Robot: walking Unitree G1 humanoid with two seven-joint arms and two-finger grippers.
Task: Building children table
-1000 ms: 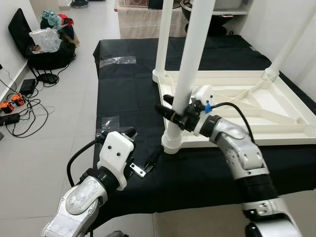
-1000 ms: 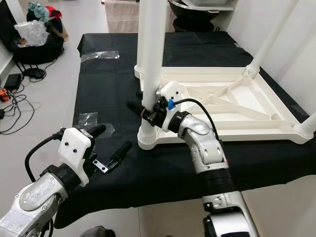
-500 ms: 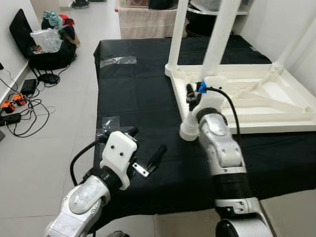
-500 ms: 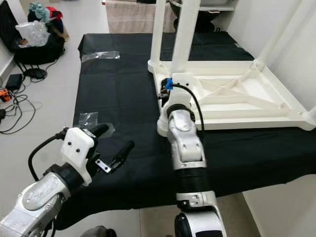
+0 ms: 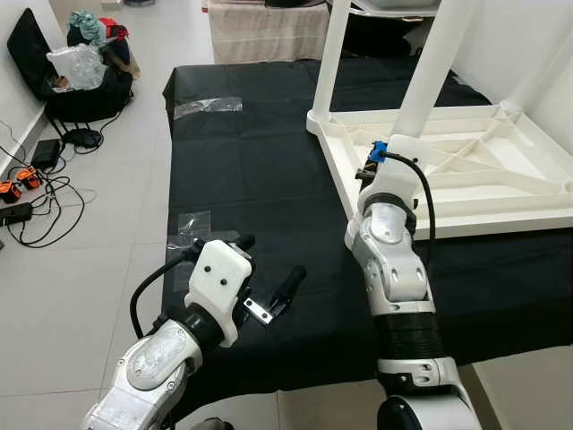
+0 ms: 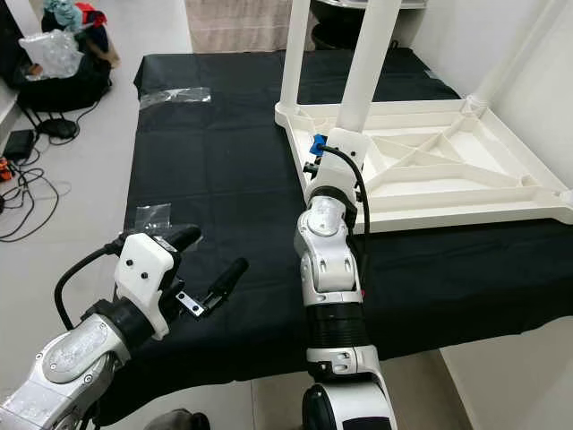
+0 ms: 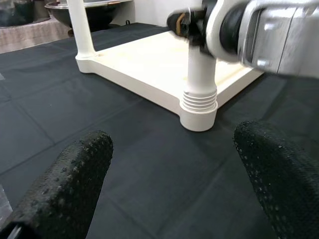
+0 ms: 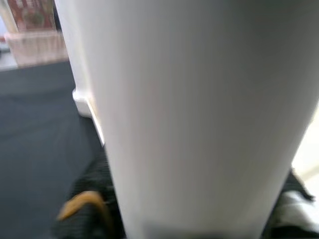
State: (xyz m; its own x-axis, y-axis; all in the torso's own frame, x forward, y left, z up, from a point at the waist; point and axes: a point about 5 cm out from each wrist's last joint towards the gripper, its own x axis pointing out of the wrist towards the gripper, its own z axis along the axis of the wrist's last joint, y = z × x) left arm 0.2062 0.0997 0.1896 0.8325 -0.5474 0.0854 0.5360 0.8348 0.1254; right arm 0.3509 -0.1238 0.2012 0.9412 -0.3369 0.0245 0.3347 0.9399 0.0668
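left arm (image 5: 148,372): silver metal shell, black ribbed joint by the wrist
left wrist housing (image 5: 215,278): white plastic block, two dark screw holes, black cable looping out behind it
left gripper (image 5: 269,282): two long black fingers (image 7: 70,186), pebbled rubber pads, small metal bracket at their base
right arm (image 6: 327,260): silver segments, black corrugated band, black cable arching over the white wrist cap
right wrist connector (image 5: 379,150): blue

Bare black cloth (image 5: 251,170) lies open ahead of the left tool (image 5: 269,278); table leg (image 7: 198,82) blocks beyond.
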